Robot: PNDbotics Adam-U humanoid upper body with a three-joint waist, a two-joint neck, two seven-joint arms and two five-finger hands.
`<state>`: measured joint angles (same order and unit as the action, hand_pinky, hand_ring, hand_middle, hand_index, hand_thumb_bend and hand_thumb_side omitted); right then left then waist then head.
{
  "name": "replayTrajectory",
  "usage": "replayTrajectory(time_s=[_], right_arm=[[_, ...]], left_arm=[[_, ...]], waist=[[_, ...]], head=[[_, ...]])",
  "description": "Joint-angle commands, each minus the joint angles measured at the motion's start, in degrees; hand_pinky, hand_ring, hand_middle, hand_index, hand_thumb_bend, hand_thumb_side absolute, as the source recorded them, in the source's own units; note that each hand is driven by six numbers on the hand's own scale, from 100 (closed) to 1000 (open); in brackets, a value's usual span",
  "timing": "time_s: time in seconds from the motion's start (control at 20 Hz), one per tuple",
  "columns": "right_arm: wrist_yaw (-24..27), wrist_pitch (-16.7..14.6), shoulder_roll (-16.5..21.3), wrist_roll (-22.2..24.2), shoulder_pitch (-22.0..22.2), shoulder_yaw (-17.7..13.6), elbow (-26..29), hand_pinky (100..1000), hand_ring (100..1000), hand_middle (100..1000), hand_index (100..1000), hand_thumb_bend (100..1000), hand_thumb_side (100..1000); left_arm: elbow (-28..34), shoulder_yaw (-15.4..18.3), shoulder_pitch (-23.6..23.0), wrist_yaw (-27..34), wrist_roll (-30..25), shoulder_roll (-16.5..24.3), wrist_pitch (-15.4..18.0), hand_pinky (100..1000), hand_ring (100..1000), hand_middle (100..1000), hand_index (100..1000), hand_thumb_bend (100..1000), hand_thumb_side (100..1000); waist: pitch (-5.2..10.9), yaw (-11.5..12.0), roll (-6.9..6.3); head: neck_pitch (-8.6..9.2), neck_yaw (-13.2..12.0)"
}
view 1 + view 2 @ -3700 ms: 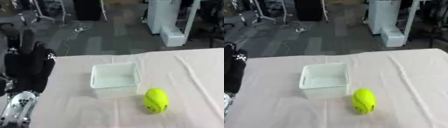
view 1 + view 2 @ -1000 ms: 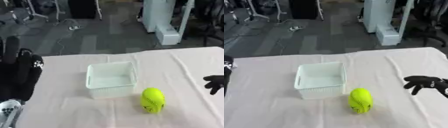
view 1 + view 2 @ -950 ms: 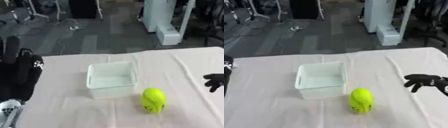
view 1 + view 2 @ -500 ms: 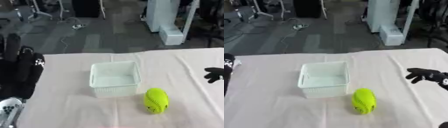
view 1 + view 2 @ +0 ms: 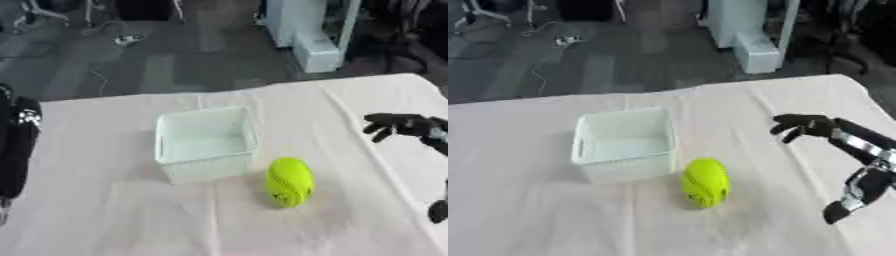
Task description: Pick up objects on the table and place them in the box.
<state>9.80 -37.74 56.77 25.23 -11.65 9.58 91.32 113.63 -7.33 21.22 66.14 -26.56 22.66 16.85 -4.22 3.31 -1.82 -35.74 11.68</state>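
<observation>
Yellow-green and stitched like a softball, the small round ball [image 5: 705,182] lies on the pale cloth-covered table [image 5: 105,210], below and to the left of my right hand [image 5: 805,125] and well apart from it. The hand hangs over the cloth with its black fingers spread and relaxed, grasping nothing. The white plastic mesh box [image 5: 206,141] stands farther to the left of the hand, just beyond the ball, and holds nothing I can see. My left hand [image 5: 17,145] shows only as a dark shape at the opposite edge; I cannot tell how its fingers lie.

I judge the ball light and probably soft, likely to roll across the cloth if nudged. The middle looks the best place to take it, fingers over one flank and thumb under the other, the seams giving some purchase.
</observation>
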Motion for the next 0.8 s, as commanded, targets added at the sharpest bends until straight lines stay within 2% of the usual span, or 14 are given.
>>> replayTrajectory(time_s=[0.05,0.4,0.8], right_arm=[[-1.2,-0.5,0.1,1.2,-2.0,0.4,-1.6,766,1000,838,1000,993,549],[-2.8,-0.7,-3.1,3.3,-6.0,2.6,-5.4,765,1000,834,1000,991,554],[-4.2,-2.4,-5.7,4.5,-9.0,4.3,-6.4,771,1000,832,1000,985,553]], left_arm=[[1.0,-0.1,0.9,0.5,-0.1,0.4,-0.2,100,281,433,685,115,744],[1.0,-0.1,1.2,0.8,-0.1,0.2,-0.3,100,281,434,685,116,744],[1.0,-0.1,1.4,1.1,-0.1,-0.1,-0.3,100,282,434,685,117,743]], waist=[[0.63,0.1,0.23],[0.57,0.5,0.15],[0.58,0.6,0.05]], head=[[-0.16,0.5],[0.85,0.1],[2.21,-0.5]])
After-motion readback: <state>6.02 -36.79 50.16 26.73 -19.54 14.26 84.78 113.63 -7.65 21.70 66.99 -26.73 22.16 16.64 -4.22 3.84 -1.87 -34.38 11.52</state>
